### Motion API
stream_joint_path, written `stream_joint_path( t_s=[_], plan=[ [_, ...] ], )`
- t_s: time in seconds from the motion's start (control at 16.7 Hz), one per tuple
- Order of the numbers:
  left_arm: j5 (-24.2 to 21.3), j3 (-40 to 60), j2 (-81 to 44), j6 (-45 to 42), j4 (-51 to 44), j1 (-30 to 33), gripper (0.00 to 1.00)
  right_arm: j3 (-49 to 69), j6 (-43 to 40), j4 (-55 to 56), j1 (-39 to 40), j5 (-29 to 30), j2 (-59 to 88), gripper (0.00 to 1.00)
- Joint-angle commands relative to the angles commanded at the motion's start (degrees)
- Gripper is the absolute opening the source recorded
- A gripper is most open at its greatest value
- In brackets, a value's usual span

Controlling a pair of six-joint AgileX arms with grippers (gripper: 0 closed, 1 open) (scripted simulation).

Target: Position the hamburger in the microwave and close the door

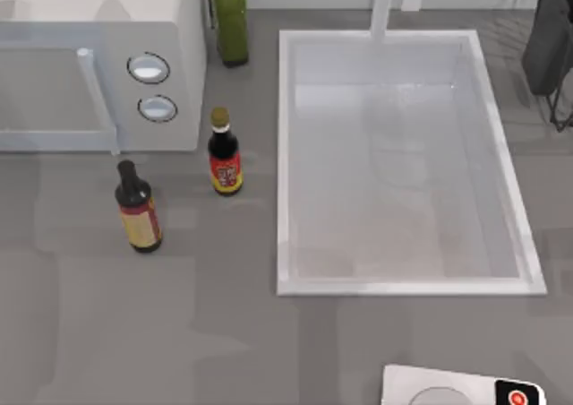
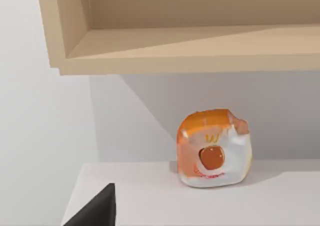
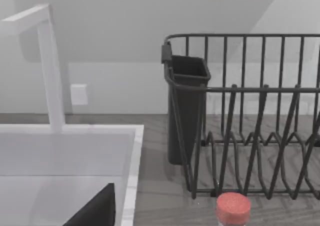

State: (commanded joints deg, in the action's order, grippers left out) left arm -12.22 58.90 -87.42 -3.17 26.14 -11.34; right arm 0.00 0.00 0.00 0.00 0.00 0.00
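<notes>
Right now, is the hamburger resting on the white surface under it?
Touching. In the left wrist view the hamburger stands on its edge on the white surface, its lower rim meeting it with no gap, shadow alongside.

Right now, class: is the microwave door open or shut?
Shut: in the top view the door lies flush across the microwave front, handle outward.

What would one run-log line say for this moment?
hamburger: on white surface below wooden shelf | microwave: top view's upper left | door: shut | step: hamburger not yet inside
</notes>
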Motion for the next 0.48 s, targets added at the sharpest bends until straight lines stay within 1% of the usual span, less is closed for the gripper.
stream_joint_path(
  t_s=[0.24, 0.48],
  plan=[
    [0.5, -2.4, 3.5, 0.1, -1.1, 0.4, 1.00, 0.0, 0.0, 0.0, 0.0, 0.0, 0.0, 1.00],
    [2.1, -10.2, 15.2, 0.5, -4.6, 1.9, 1.00, 0.0, 0.0, 0.0, 0.0, 0.0, 0.0, 1.00]
  ],
)
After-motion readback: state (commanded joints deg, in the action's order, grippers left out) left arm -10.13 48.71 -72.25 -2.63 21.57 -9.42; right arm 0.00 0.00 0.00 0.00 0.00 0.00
